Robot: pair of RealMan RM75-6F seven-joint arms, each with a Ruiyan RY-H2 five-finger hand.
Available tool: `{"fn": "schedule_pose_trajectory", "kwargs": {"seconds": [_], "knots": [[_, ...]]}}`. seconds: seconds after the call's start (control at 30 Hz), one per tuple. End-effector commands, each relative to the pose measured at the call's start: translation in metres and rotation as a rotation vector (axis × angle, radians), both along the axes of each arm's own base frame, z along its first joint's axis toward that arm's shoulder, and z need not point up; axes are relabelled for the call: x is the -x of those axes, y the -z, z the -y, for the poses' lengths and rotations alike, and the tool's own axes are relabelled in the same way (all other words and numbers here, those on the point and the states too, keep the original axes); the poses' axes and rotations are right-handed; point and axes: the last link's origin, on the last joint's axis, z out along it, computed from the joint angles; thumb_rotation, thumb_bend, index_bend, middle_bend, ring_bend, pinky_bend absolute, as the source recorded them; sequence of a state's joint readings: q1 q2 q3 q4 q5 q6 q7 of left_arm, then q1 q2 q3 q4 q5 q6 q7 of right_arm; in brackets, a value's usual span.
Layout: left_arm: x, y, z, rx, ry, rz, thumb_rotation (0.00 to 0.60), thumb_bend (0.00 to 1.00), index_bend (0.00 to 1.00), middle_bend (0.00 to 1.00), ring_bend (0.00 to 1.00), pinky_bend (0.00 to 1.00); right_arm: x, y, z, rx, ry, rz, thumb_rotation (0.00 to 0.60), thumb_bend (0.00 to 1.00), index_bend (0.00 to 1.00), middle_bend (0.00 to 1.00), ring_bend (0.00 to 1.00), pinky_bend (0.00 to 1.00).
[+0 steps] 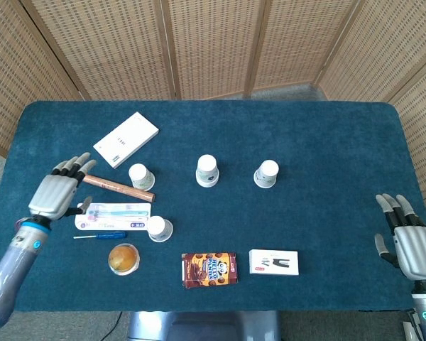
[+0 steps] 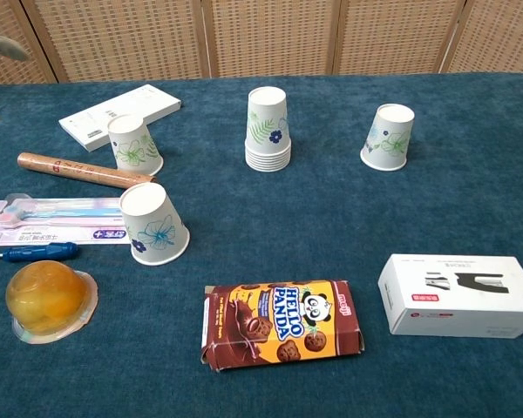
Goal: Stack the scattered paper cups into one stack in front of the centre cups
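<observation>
Both hands spread and holding nothing; the paper cups sit apart on the blue table [image 1: 326, 128].

The left hand [image 1: 57, 192] hangs with fingers apart above the table's left side, just left of the brown tube [image 1: 118, 187] and the toothbrush pack [image 1: 112, 215]. The right hand [image 1: 414, 241] is released too, at the table's right edge. The stack of cups [image 2: 268, 131] stands upside down at the centre. One single cup [image 2: 389, 137] stands to its right, another cup [image 2: 134, 144] to its left touching the tube, and a nearer cup [image 2: 154, 223] sits by the toothbrush pack. Nearer still lie a screwdriver [image 2: 30, 253], a jelly cup [image 2: 44, 299], a biscuit box [image 2: 283, 323] and a white box [image 2: 458, 294]; a flat white box [image 2: 120, 115] lies far left.
</observation>
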State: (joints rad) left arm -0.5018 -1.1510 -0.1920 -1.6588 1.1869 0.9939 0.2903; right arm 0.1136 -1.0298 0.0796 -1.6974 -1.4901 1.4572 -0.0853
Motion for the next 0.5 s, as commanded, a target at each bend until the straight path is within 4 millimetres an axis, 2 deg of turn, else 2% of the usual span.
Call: {"fn": "schedule_pose_trajectory", "kwargs": {"seconds": [0.03,0.5], "knots": [[-0.008,0.013,-0.017,0.013,-0.001,-0.012,0.517,0.46,0.00,0.00,0.00,0.14,0.002,0.000,-0.001,0.002,0.006,0.002,0.600,0.50,0.00,0.11,0.03,0.36],[-0.034,0.068,-0.060,0.095,-0.021,0.011,0.521,0.46,0.00,0.00,0.00,0.16,0.009,-0.009,-0.007,0.030,0.033,0.003,0.600,0.50,0.00,0.11,0.03,0.36]]}}
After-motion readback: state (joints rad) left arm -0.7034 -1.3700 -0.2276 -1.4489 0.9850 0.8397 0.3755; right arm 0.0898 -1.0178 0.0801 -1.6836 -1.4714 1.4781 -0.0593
